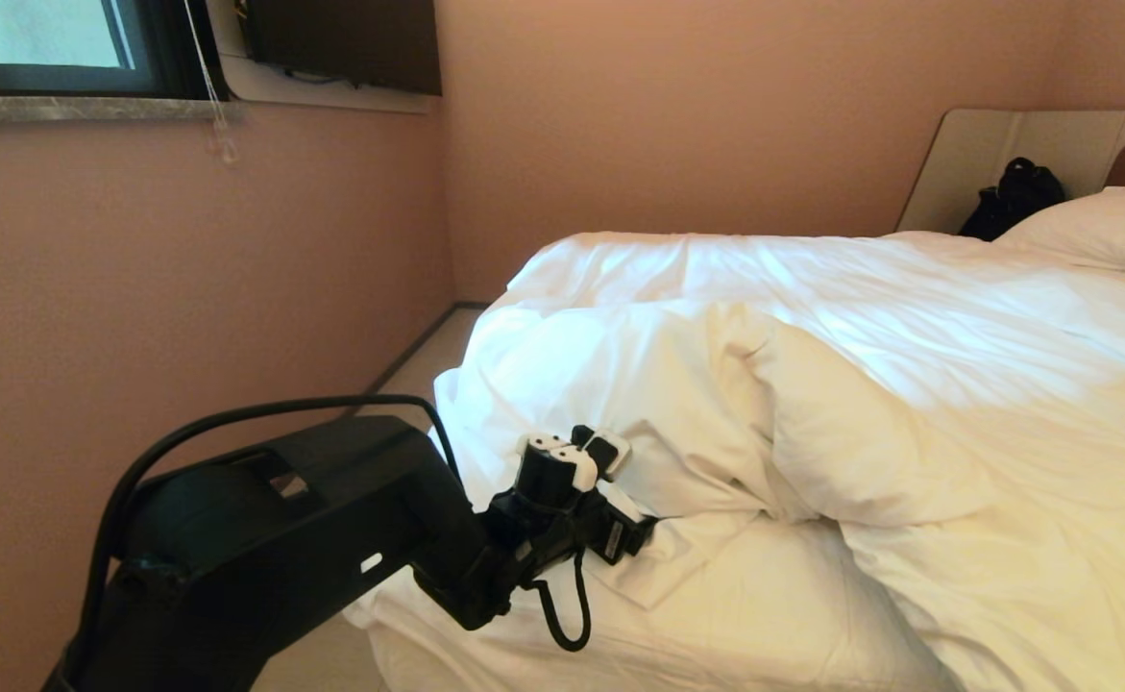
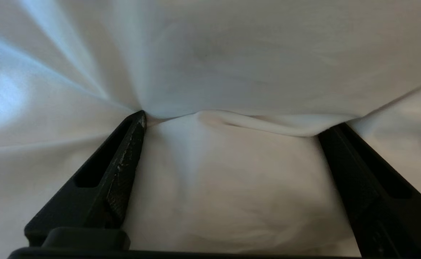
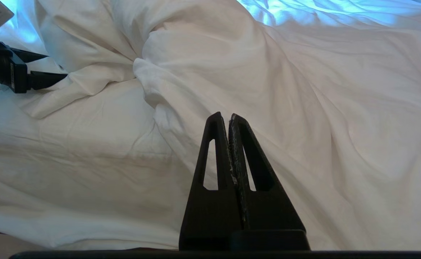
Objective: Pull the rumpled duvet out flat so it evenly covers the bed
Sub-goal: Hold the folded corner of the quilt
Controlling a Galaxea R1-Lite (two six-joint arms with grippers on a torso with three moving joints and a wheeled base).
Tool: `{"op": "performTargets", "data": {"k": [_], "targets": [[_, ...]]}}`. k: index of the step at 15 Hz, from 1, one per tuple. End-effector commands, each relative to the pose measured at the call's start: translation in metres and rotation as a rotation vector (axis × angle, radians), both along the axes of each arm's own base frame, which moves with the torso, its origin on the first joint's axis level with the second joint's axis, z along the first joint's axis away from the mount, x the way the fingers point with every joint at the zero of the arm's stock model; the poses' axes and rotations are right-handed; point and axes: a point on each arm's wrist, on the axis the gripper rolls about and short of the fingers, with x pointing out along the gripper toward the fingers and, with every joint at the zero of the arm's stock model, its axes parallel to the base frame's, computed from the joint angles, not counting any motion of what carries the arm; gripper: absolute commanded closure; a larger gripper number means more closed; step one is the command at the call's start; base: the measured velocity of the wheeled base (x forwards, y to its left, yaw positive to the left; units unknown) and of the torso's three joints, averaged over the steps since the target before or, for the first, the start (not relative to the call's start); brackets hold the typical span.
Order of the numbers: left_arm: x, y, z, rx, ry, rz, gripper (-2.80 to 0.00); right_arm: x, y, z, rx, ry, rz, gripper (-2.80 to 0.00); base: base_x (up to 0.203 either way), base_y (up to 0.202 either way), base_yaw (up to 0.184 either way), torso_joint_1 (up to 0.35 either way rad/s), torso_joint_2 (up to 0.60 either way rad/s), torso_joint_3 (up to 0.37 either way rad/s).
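The left hand (image 2: 232, 118), spread wide, presses into the bunched duvet (image 1: 812, 404) at the bed's (image 1: 620, 634) foot corner; the right hand (image 3: 228, 117) is pinched closed.

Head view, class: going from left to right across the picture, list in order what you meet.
Window → left gripper, open and pushed into the bedding → bunched fold of the duvet → black bag → pillow.
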Motion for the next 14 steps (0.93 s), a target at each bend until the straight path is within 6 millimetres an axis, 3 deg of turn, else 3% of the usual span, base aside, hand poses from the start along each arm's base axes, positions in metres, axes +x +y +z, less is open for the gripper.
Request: {"op": "performTargets", "data": {"k": [1,4,5,14], "targets": [[0.002,-0.001,-0.008,0.008,0.01,0.0,-2.8,0.0,0.0,0.0,0.0,0.001,0.001,0.0,0.0,0.0,0.0,0.0,0.0,0.0],[0.004,-0.003,-0.009,0.018,0.022,0.0,-2.8,0.0,0.0,0.0,0.0,0.001,0.001,0.0,0.0,0.0,0.0,0.0,0.0,0.0],[0.004,-0.003,-0.008,0.02,0.024,0.0,0.0,0.0,0.0,0.0,0.0,0.001,0.001,0.0,0.0,0.0,0.0,0.0,0.0,0.0],[0.001,-0.001,0.001,0.0,0.021,0.009,0.0,0.0,0.0,0.0,0.0,0.001,0.001,0.0,0.0,0.0,0.0,0.0,0.0,0.0]]}}
